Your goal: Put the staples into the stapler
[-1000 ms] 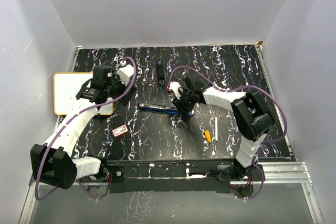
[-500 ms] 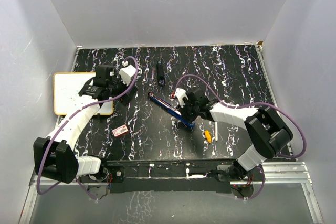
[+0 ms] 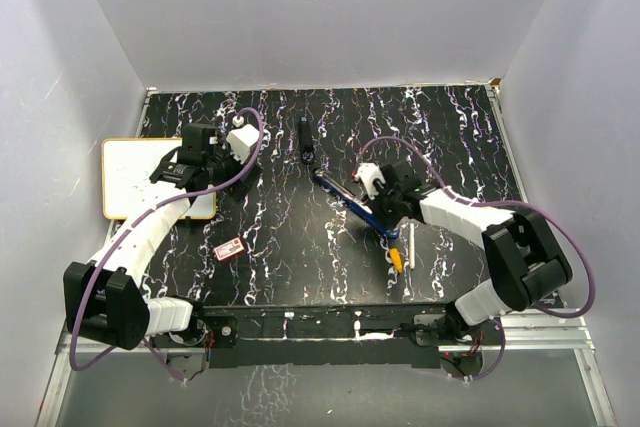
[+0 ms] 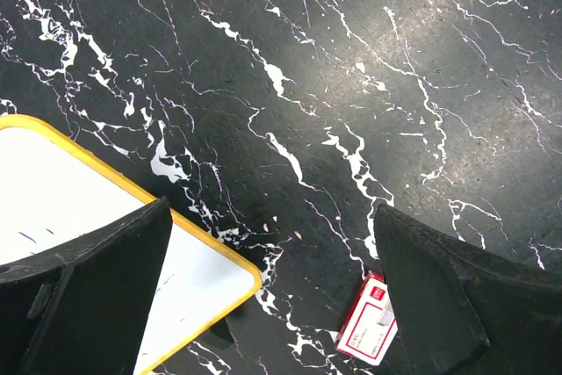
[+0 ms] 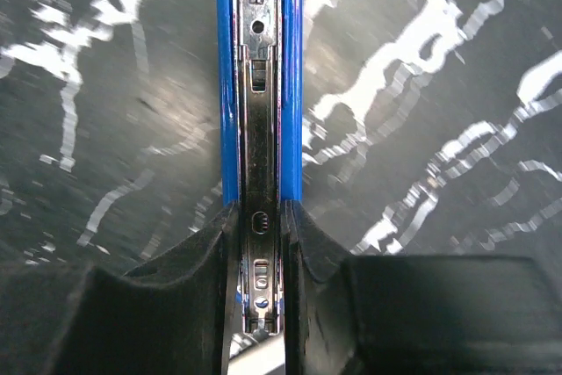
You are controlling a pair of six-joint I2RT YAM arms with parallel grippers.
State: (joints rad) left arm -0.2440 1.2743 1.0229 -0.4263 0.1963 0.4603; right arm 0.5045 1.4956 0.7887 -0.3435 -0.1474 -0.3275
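The main risk is with the blue stapler (image 5: 261,59). The right tool (image 5: 261,217) pinches it narrowly across its sides near one end, so most of its length sticks out unsupported. It could swivel or slide in that thin grip. Its free end points toward the black stapler (image 3: 305,137) and could knock it. A pen (image 3: 397,259) lies just beside the right tool and could be swept along.

The box of staples (image 4: 369,331) sits on the tabletop (image 3: 450,137) just off the whiteboard's (image 4: 53,208) near corner. That is well apart from the blue stapler, on the same side of it as the whiteboard, so the two have yet to be brought together.

The left arm reaches along the whiteboard's near edge with its wrist turned down. The left tool (image 4: 270,208) is spread wide and holds nothing above that corner. The right arm is folded at the elbow, its forearm low over the tabletop.
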